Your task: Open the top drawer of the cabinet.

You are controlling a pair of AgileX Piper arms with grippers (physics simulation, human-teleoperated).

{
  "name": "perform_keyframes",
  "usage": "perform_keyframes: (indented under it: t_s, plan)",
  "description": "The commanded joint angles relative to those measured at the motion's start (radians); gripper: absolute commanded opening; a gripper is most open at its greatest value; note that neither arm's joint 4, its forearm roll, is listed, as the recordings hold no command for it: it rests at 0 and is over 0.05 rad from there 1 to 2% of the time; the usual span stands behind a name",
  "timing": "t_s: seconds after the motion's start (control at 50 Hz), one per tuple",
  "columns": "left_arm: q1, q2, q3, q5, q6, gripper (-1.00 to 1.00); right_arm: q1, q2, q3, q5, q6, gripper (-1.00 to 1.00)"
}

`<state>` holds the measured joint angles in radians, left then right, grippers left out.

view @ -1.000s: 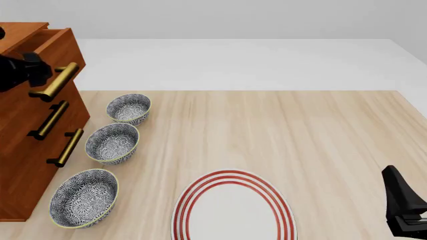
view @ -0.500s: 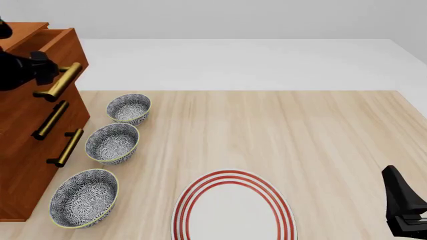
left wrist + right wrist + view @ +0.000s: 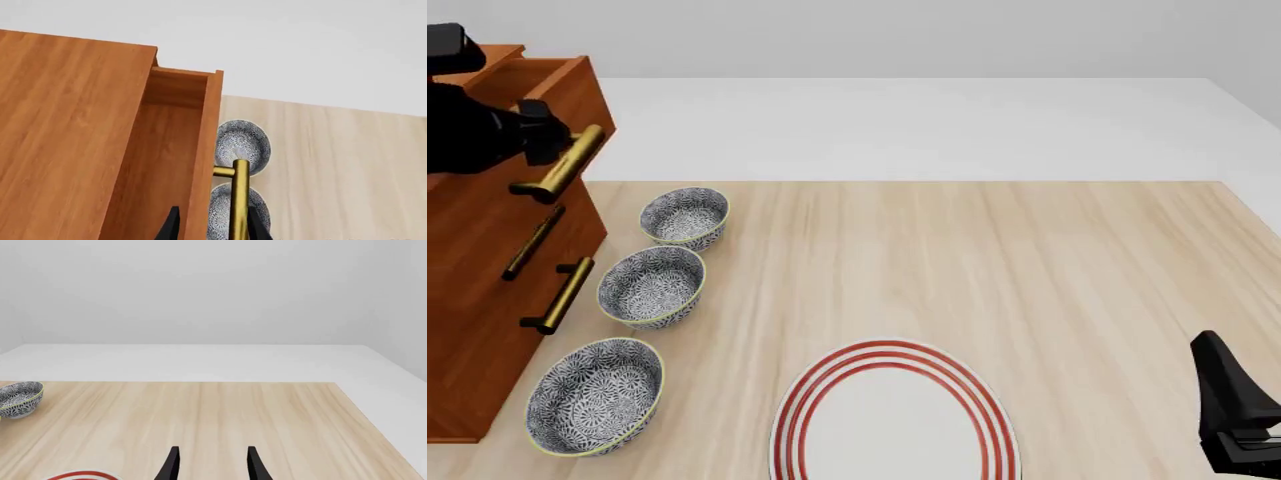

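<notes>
One cabinet point(image 3: 481, 300), three bowls point(image 3: 653, 285), one plate point(image 3: 894, 420)

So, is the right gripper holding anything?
No, the right gripper is open above the bare table, with nothing between its fingers.

Two matte black arms, plain and unmarked

The left hand point(image 3: 541, 140) is a blocky, angular black mass with flat faceted housings; in its wrist view two thin, tapered black fingers point(image 3: 172, 227) rise to pointed tips. The right hand point(image 3: 212, 465) shows the same pair of slim, dark, blade-like fingers; from the front, its body is a glossy black wedge with a ribbed base
</notes>
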<state>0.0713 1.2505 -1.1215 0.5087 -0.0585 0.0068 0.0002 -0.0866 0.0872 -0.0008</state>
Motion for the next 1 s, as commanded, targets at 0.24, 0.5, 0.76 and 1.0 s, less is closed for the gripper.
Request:
perform_keyframes:
  t_s: [0.24, 0.5, 0.76, 1.0]
  plan:
    - [-0.058, 0.04, 0.006, 0.016, -0.003, 1.0, 0.0, 0.0, 0.0, 0.0, 0.0, 1.0]
    - [-0.079, 0.04, 0.014, 0.008, -0.009, 1.0, 0.0, 0.0, 0.0, 0.0, 0.0, 1.0]
    - [-0.096, 0.053, 0.006, 0.006, -0.016, 1.0, 0.0, 0.0, 0.0, 0.0, 0.0, 1.0]
    - [-0.112, 0.075, -0.011, 0.002, -0.009, 1.0, 0.0, 0.0, 0.0, 0.0, 0.0, 1.0]
